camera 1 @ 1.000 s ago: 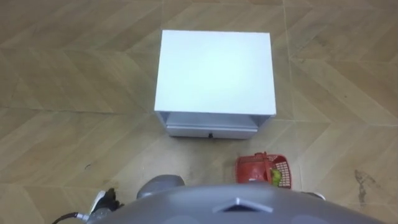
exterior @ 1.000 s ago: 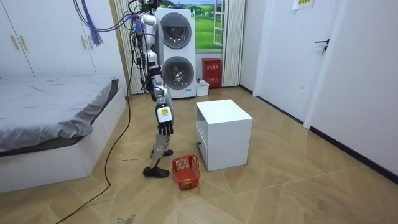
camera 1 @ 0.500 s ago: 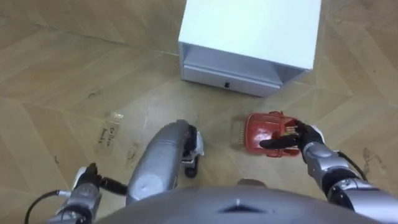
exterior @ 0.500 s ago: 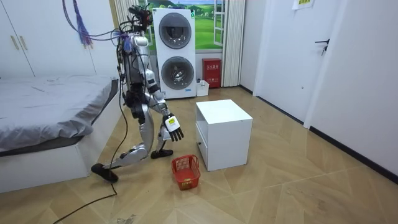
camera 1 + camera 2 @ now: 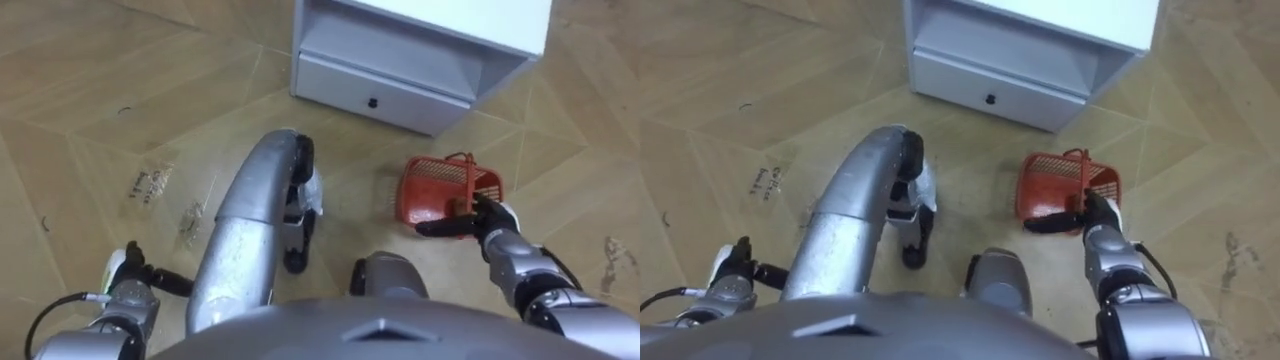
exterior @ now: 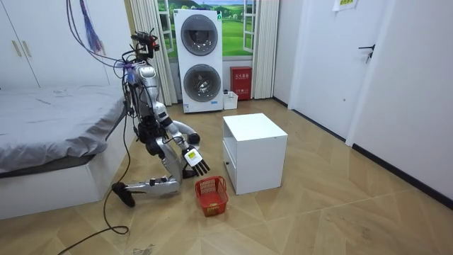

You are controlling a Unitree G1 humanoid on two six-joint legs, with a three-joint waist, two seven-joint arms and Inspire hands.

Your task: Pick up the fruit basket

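Note:
The red plastic fruit basket (image 5: pixel 432 188) stands on the wooden floor at my front right, its handle (image 5: pixel 468 176) upright. My right hand (image 5: pixel 478 219) is at the basket's near rim, open, with straight fingers (image 5: pixel 440 227) pointing left along the rim below the handle. My left hand (image 5: pixel 127 277) hangs low at the lower left, away from the basket. In the room view I kneel on one knee beside the basket (image 6: pixel 211 195), with the right hand (image 6: pixel 195 161) just above it and to its left.
A white cabinet (image 5: pixel 420 50) with one drawer and a small dark knob (image 5: pixel 372 102) stands just beyond the basket. My raised knee (image 5: pixel 262 200) fills the middle of the eye views. A bed (image 6: pixel 56 134) lies behind me and stacked washing machines (image 6: pixel 202 57) stand at the back wall.
I have gone from standing down onto one knee, so the eye views have shifted nearer the floor. My right hand has come down to the basket's rim. The basket stays in place.

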